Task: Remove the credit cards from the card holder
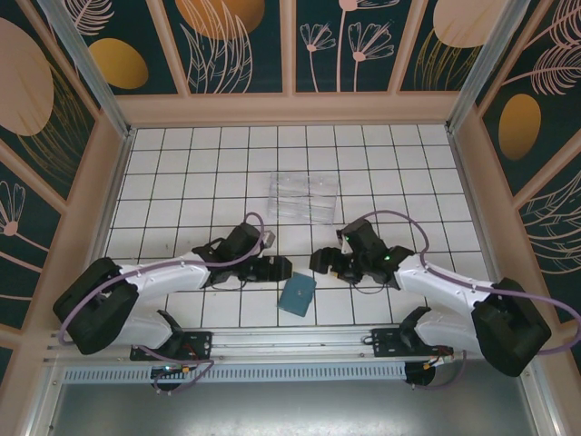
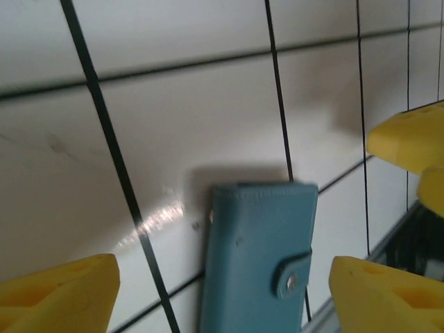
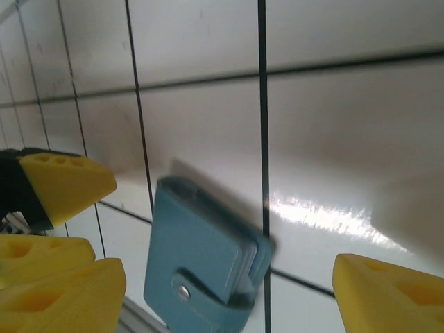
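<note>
Evidently left pincer [image 1: 280, 269] and right pincer [image 1: 320, 263] hang spread, clear of the card holder's [image 1: 297, 294] edges.

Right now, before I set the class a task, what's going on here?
On the tiled table a teal card holder lies closed, strap snapped, close to the near edge. The robot's left hand and right hand hover open beside it, one on each side, neither touching it. Nothing has been taken out yet. A clear tray sits farther back.
</note>
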Controlling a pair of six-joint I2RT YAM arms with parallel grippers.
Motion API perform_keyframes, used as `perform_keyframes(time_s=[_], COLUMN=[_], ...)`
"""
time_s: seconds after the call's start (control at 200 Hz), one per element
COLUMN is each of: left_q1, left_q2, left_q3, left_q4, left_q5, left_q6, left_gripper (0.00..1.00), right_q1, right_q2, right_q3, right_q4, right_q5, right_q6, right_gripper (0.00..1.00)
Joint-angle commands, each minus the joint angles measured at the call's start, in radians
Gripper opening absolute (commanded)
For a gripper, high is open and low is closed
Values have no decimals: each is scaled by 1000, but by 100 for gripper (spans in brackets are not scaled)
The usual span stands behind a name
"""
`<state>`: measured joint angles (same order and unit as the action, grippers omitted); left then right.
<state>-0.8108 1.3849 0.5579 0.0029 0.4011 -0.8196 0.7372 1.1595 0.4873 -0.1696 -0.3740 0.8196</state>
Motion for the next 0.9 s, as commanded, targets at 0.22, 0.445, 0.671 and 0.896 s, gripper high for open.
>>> perform_keyframes(time_s=[0.22, 0.445, 0.671, 0.896], left_q1=[-31, -35, -37, -37], left_q2=[118, 141, 144, 158], left_q3=[9, 8, -7, -15], left_q4=[9, 50, 94, 140], left_q5=[148, 171, 186, 210], left_q6=[-31, -39, -59, -80], left_gripper=[59, 47, 39, 35], right_q1=[94, 100, 103, 103], right_q2=[84, 149, 197, 246], right_q3=[-40, -56, -58, -58], right_q4=[52, 114, 232, 362], right_q5=[-66, -54, -67, -116], right_q6=[136, 159, 186, 216], right_gripper=[74, 64, 55, 53])
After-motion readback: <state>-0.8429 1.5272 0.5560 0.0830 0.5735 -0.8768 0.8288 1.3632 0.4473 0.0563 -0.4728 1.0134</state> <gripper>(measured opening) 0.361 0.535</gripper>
